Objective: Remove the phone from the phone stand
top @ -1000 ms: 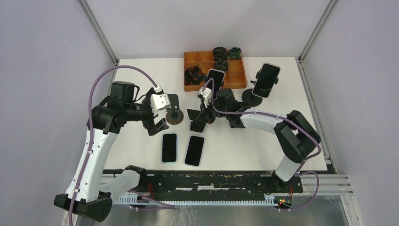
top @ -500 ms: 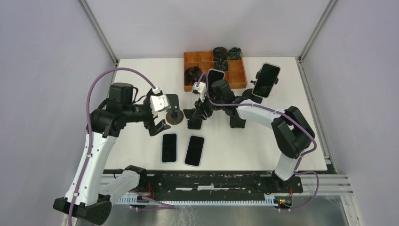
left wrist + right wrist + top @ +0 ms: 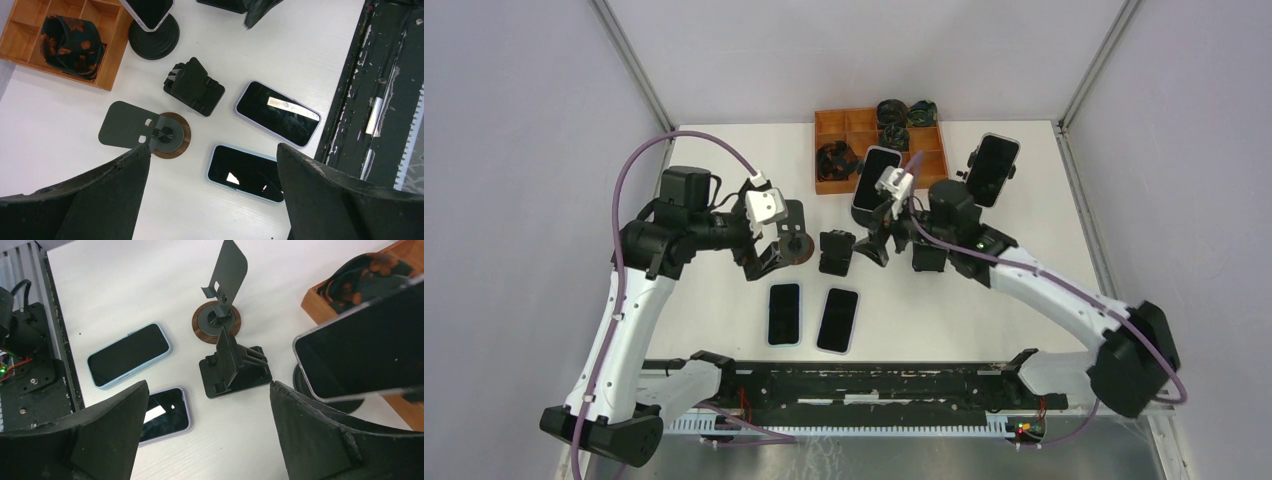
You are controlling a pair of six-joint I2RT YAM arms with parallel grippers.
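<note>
One phone [image 3: 876,178] leans on a round black phone stand [image 3: 154,35] in front of the tray; its screen fills the right of the right wrist view [image 3: 365,350]. Another phone [image 3: 990,168] sits on a stand at the back right. My right gripper [image 3: 879,236] hangs open just below the first phone, empty [image 3: 207,435]. My left gripper [image 3: 776,240] is open and empty [image 3: 212,200] over the wood-based stand [image 3: 796,243].
A small black folding stand [image 3: 836,250] stands mid-table between the grippers. Two phones lie flat near the front: a blue-cased one [image 3: 784,313] and a lilac-cased one [image 3: 838,320]. An orange compartment tray [image 3: 924,165] with dark rolled items is at the back.
My right gripper has opened, let go of the small folding stand and drawn back to the right and up. The left arm has hardly moved.
</note>
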